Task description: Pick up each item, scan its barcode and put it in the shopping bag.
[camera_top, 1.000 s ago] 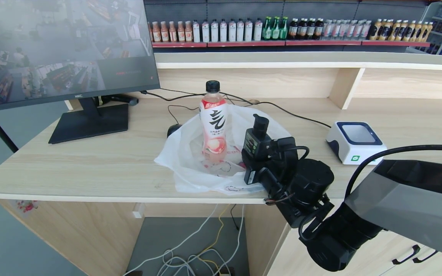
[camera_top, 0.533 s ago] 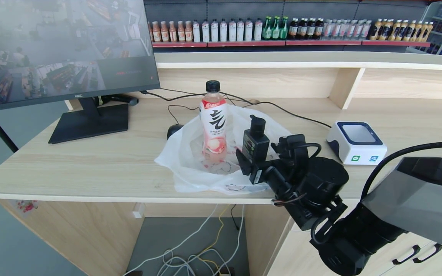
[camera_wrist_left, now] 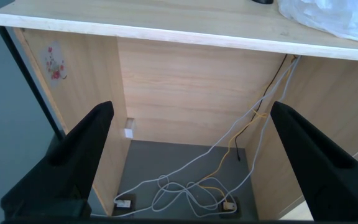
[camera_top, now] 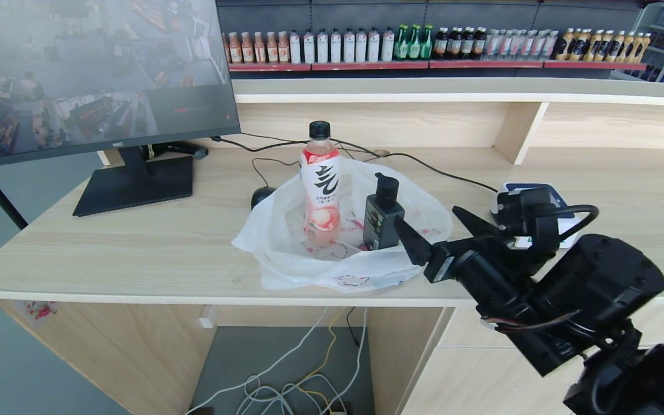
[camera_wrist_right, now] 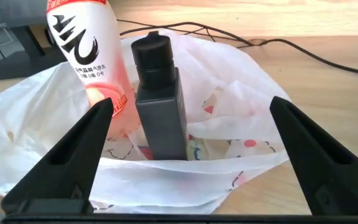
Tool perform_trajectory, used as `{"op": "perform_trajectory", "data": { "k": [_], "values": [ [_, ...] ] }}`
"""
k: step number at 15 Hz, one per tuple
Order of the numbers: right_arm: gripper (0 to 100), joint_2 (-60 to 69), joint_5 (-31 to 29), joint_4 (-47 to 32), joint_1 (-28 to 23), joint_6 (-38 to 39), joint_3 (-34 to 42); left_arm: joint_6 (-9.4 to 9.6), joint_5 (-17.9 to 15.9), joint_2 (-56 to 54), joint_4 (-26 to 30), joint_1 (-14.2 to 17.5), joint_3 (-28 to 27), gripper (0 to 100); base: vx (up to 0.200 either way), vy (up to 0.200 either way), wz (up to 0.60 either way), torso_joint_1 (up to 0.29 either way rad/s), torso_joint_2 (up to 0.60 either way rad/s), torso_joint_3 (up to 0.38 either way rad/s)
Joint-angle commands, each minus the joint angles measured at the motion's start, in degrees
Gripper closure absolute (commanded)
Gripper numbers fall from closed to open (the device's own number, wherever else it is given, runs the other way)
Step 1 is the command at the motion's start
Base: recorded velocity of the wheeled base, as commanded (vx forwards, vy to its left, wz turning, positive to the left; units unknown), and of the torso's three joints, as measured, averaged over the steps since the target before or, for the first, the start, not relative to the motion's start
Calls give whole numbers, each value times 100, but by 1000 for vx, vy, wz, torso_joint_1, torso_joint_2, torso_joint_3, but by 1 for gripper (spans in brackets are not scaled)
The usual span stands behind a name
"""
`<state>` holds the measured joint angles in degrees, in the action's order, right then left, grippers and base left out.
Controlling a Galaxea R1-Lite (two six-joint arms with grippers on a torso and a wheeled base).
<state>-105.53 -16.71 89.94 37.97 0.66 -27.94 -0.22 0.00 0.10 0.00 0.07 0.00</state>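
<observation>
A white shopping bag point(camera_top: 286, 242) lies open on the wooden counter point(camera_top: 136, 253). Inside it stand a pink-labelled drink bottle point(camera_top: 320, 184) and a small black bottle point(camera_top: 381, 213), both upright. In the right wrist view the black bottle point(camera_wrist_right: 160, 99) stands in front of the pink bottle point(camera_wrist_right: 92, 56) within the bag point(camera_wrist_right: 241, 124). My right gripper point(camera_top: 436, 233) is open, just right of the black bottle and apart from it. The barcode scanner point(camera_top: 559, 216) sits mostly hidden behind the right arm. My left gripper point(camera_wrist_left: 191, 155) is open below the counter's front edge, holding nothing.
A monitor point(camera_top: 90, 75) on its stand occupies the counter's left. A black mouse point(camera_top: 260, 196) and cables point(camera_top: 424, 167) lie behind the bag. A raised shelf point(camera_top: 459, 92) runs along the back. Loose wires point(camera_wrist_left: 197, 186) hang under the counter.
My right gripper has let go of the black bottle, leaving it standing in the bag, and has drawn back to the right, now covering much of the scanner.
</observation>
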Motion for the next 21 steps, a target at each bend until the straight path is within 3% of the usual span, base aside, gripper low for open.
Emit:
{"op": "perform_trajectory", "data": {
  "k": [1, 4, 6, 7, 11, 13, 14, 21],
  "values": [
    [0, 1255, 1, 6, -62, 4, 957, 4, 0, -1, 0, 1, 0, 0, 0, 0, 0, 0, 0, 0],
    [0, 2951, 10, 6, -141, 13, 2794, 4, 0, -1, 0, -7, 0, 0, 0, 0, 0, 0, 0, 0],
    [0, 4287, 37, -961, -273, -92, 2794, 4, 0, -1, 0, -7, 0, 0, 0, 0, 0, 0, 0, 0],
    [0, 4972, 107, -1761, -273, -224, 2794, 4, 0, -1, 0, 1, 0, 0, 0, 0, 0, 0, 0, 0],
    [0, 8022, 757, -6314, -264, -488, 2759, 4, 0, -1, 0, -7, 0, 0, 0, 0, 0, 0, 0, 0],
    [0, 10105, 1249, -9319, -264, -672, 2504, 4, 0, -1, 0, 1, 0, 0, 0, 0, 0, 0, 0, 0],
    [0, 10263, 1232, -9926, -317, -646, 2188, 4, 0, -1, 0, 1, 0, 0, 0, 0, 0, 0, 0, 0],
    [0, 10281, 1654, -10031, -308, 4, 2152, 4, 0, -1, 0, -7, 0, 0, 0, 0, 0, 0, 0, 0]
  ]
}}
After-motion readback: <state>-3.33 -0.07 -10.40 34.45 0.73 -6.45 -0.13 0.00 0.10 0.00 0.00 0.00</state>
